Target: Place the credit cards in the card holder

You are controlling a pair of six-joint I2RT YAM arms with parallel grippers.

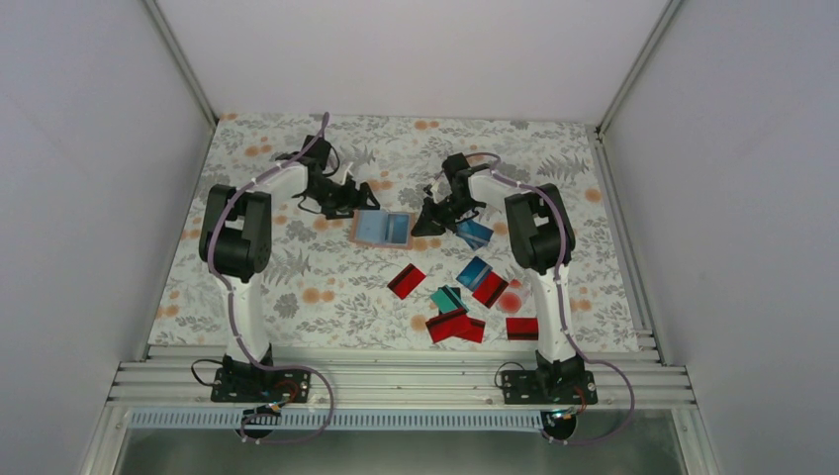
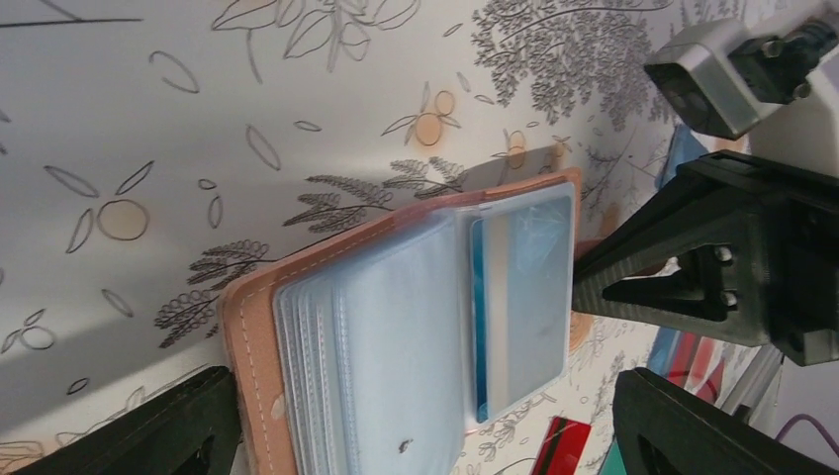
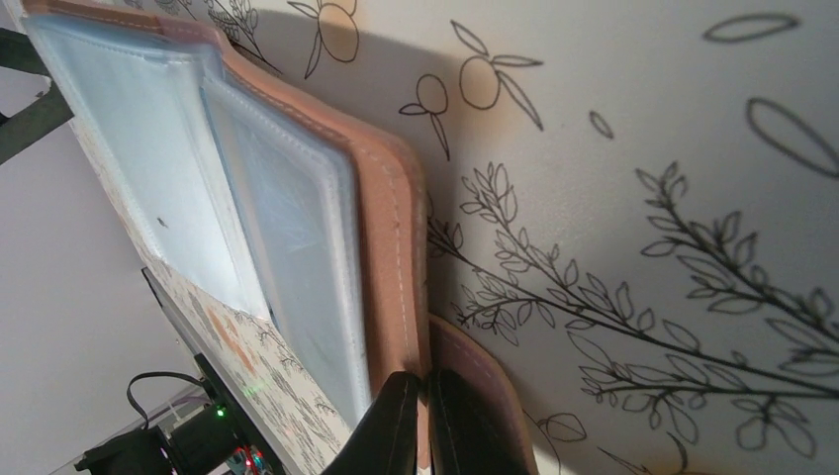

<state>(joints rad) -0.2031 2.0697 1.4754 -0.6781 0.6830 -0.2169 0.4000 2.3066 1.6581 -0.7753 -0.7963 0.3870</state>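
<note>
Card holder (image 1: pixel 382 229) open on floral tablecloth (image 1: pixel 297 287), left gripper (image 2: pixel 425 406) spread over it, right gripper (image 3: pixel 427 426) pressed together at its edge

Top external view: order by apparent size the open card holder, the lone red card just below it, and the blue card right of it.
1. card holder: clearly largest.
2-3. red card and blue card: look about alike, so not ranked.

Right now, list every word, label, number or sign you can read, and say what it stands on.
None can be read in any view.
Loose credit cards: any print is too small to make out.
The sleeved card in the card holder: stripes show, no legible print.
</note>
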